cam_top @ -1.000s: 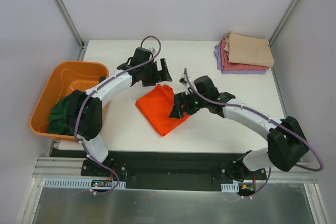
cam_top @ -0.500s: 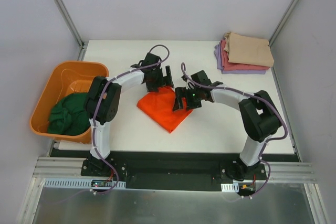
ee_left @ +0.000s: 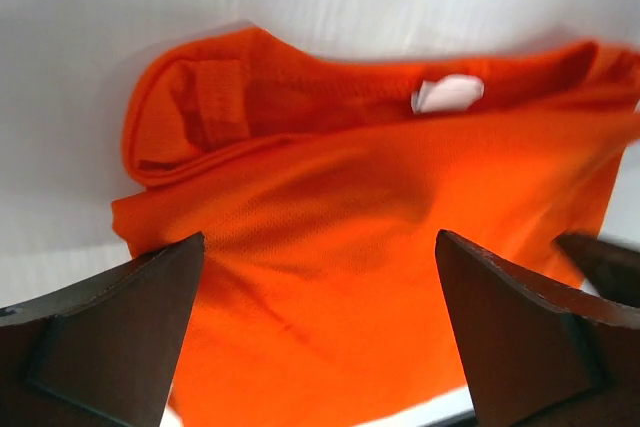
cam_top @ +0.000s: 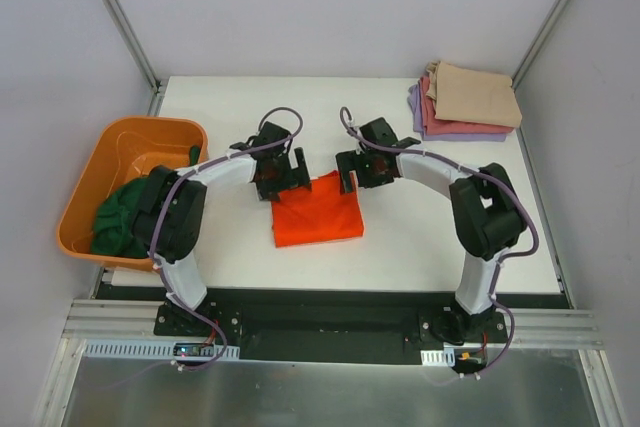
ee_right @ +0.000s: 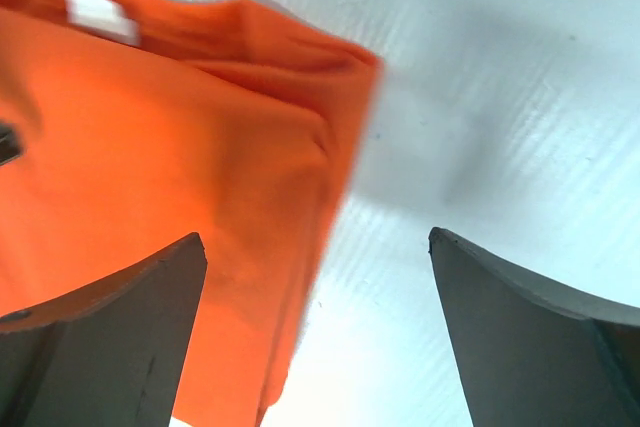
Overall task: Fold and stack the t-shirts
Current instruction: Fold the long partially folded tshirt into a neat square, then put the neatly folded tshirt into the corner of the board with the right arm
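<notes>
The bright orange t-shirt [cam_top: 317, 210] lies folded into a rough square on the white table, square to the near edge. My left gripper [cam_top: 279, 175] is open just above its far left corner; the shirt [ee_left: 350, 237] fills the left wrist view with a white label showing. My right gripper [cam_top: 362, 169] is open above its far right corner; the shirt's right edge [ee_right: 180, 177] runs between its fingers. Neither holds cloth. A folded stack [cam_top: 466, 102] of tan, pink-red and lavender shirts sits at the far right corner. The dark green shirt [cam_top: 122, 215] lies crumpled in the tub.
A rigid orange plastic tub [cam_top: 110, 151] stands off the table's left edge. Grey frame posts rise at the back corners. White table surface [cam_top: 440, 237] shows right of the orange shirt.
The orange shirt turned from a diamond to lie square on the table. Both grippers moved to its far corners and now stand open over it.
</notes>
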Motion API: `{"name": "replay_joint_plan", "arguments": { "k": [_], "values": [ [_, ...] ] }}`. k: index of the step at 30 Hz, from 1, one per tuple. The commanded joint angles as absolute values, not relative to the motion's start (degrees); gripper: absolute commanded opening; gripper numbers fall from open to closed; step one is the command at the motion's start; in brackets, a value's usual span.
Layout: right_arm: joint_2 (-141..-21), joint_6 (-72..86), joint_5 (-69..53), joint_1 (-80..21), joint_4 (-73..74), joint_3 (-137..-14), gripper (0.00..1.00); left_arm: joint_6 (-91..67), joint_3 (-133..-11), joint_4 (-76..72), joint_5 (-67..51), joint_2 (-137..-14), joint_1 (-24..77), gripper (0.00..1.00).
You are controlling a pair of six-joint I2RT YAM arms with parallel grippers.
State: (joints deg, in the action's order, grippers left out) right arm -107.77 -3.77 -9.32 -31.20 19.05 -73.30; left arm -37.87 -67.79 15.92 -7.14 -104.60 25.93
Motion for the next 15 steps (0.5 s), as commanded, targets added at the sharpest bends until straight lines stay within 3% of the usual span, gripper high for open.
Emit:
{"name": "replay_joint_plan", "arguments": {
  "k": [1,10,15],
  "values": [
    [-100.92,-7.73,-6.94,-31.11,22.94,-75.24,0.96,-42.45,-61.27,19.78,-6.69,-95.29,27.59,0.99],
    [-70.69,1.91,4.03,-30.76,6.97,-56.19,0.96,-41.31,-59.07,19.51,-1.31,-83.59,28.12,0.99],
    [-67.49,1.49,-6.56,-30.23,1.4,-48.25,0.96,-40.96,-55.64,19.25,-3.43,-80.52,28.21,0.99]
  ]
}}
